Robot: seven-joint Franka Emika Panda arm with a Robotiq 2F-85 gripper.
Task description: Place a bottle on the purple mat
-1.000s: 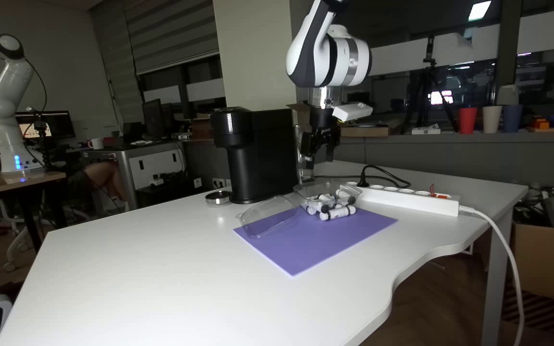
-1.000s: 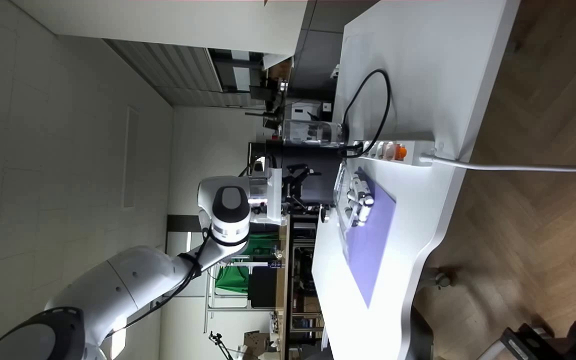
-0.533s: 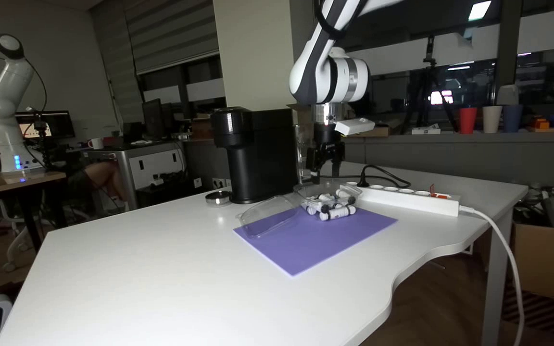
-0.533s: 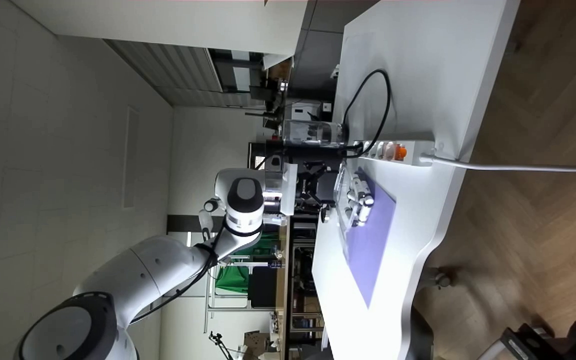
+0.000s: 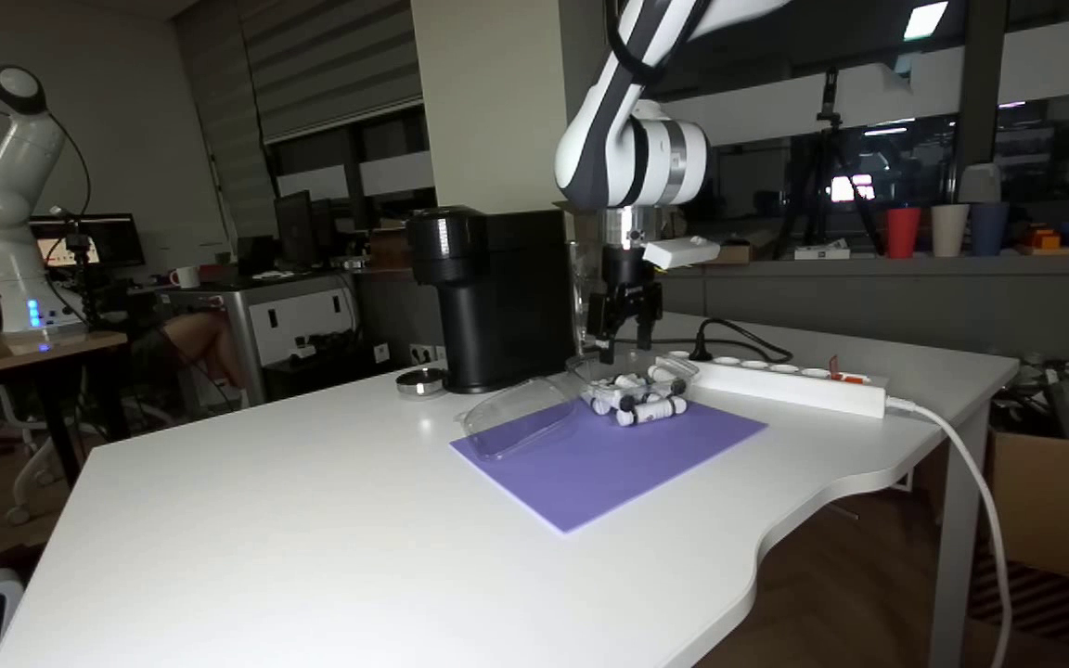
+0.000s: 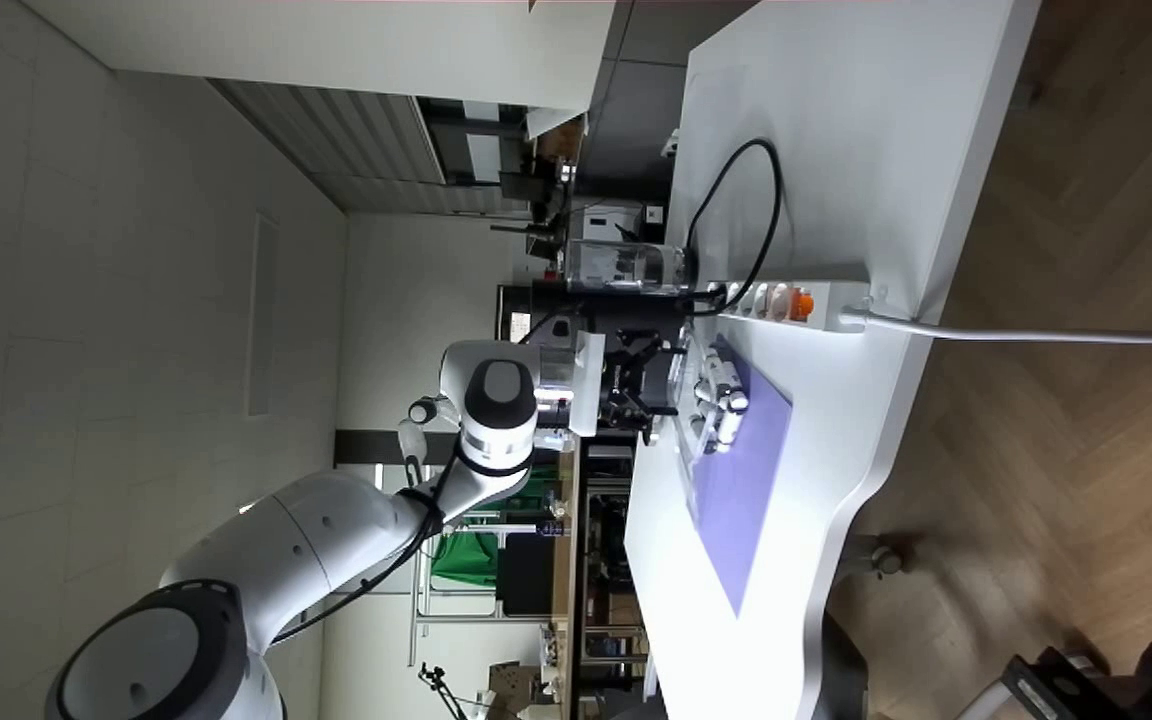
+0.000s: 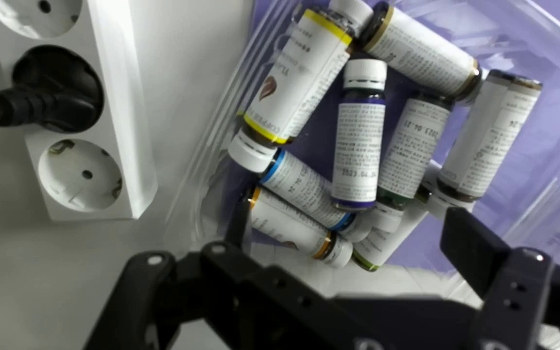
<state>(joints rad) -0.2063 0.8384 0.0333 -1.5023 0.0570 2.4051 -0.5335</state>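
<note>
Descending over the clear plastic tray (image 5: pixel 581 374), the Robotiq gripper (image 5: pixel 625 349) stands lower in an exterior view than it did a second ago. Its fingertips are near the tray's rim at 12 o'clock; contact cannot be confirmed. The fingers are spread well apart and hold nothing. The small labelled bottles (image 5: pixel 651 411) and the purple mat (image 5: pixel 590 482) have not shifted. Bare mat extends at 6 o'clock from the tray; the clear plastic lid (image 5: pixel 521 422) overlaps the mat's edge at 10 o'clock.

In an exterior view turned on its side, the power strip (image 6: pixel 831 305) lies at 2 o'clock from the gripper. The gripper has travelled toward 3 o'clock, which is downward in the room. Judged status: approach under way, pick not begun.

In the wrist view, the fingers enter from 6 o'clock. The orange-banded bottle (image 7: pixel 292 223), blue-banded bottle (image 7: pixel 304 189) and lime-banded bottle (image 7: pixel 392 238) lie between the fingertips in plan, inside the tray. Which is the target cannot be told. Next action, by judgement: align, lower, grip one bottle. Caution: overlapping bottles may obstruct a finger.
</note>
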